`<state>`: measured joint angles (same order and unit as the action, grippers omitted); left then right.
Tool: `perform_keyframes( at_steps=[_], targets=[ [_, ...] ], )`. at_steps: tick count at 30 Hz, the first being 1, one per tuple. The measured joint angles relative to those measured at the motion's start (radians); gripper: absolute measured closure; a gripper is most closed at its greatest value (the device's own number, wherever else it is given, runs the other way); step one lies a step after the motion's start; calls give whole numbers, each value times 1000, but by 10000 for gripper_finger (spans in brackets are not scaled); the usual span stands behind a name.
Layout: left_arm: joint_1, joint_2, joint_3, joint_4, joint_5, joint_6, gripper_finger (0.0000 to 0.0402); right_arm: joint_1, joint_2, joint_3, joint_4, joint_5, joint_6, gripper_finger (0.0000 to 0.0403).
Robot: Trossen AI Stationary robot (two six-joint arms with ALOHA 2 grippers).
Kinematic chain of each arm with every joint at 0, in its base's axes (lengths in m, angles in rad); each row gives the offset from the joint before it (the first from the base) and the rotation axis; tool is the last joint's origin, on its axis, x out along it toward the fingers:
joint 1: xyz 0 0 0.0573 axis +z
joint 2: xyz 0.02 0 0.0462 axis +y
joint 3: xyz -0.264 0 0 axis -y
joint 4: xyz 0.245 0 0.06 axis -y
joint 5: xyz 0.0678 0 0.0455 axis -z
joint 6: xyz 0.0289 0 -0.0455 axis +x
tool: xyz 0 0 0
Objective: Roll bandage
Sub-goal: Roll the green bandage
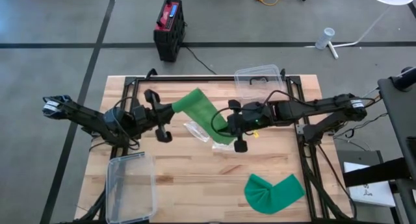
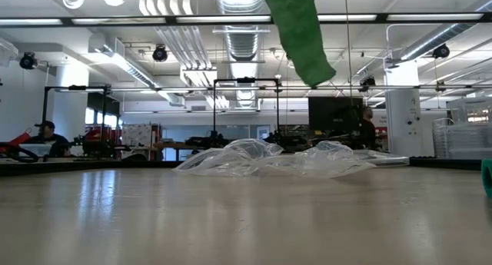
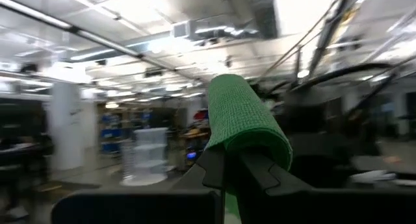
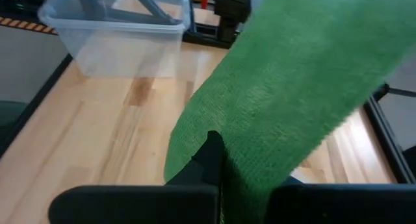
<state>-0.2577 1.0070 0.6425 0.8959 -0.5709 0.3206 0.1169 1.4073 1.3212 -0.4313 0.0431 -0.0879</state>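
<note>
**Green bandage held up between both arms**

Over mid-bench (image 1: 195,178), above the crumpled plastic wrapper (image 1: 196,130), the green bandage (image 1: 205,113) runs lengthwise between the arms. The left end effector (image 1: 164,115) pinches one end, the right end effector (image 1: 236,128) the other. Bare wood lies around the wrapper; a second bandage (image 1: 273,193) sits well apart.

grey floor (image 1: 52,29) | ceiling ducts (image 2: 184,34) | strip lights (image 2: 430,18)

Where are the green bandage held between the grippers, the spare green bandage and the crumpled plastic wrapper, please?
held green bandage (image 1: 200,109), high view, mid-strip
spare green bandage (image 1: 273,192), high view, its middle
plastic wrapper (image 2: 261,159), low view, its middle
</note>
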Motion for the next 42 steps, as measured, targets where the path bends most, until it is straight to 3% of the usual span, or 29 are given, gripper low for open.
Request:
perform_keyframes(
  at_steps=[15,24,29,37,42],
  targets=[
    [60,5,-3,-107,-144,90,397,92,-8,84,3,-79,13,403],
    [67,5,-4,-139,-146,91,397,95,-5,123,18,-153,14,403],
    [78,7,-4,-158,-150,92,397,95,-5,131,94,-254,49,403],
    [89,108,-9,-164,-150,90,397,77,-3,131,273,-270,144,403],
    [90,207,-9,-162,-152,81,397,33,-4,131,304,-226,181,403]
  ],
)
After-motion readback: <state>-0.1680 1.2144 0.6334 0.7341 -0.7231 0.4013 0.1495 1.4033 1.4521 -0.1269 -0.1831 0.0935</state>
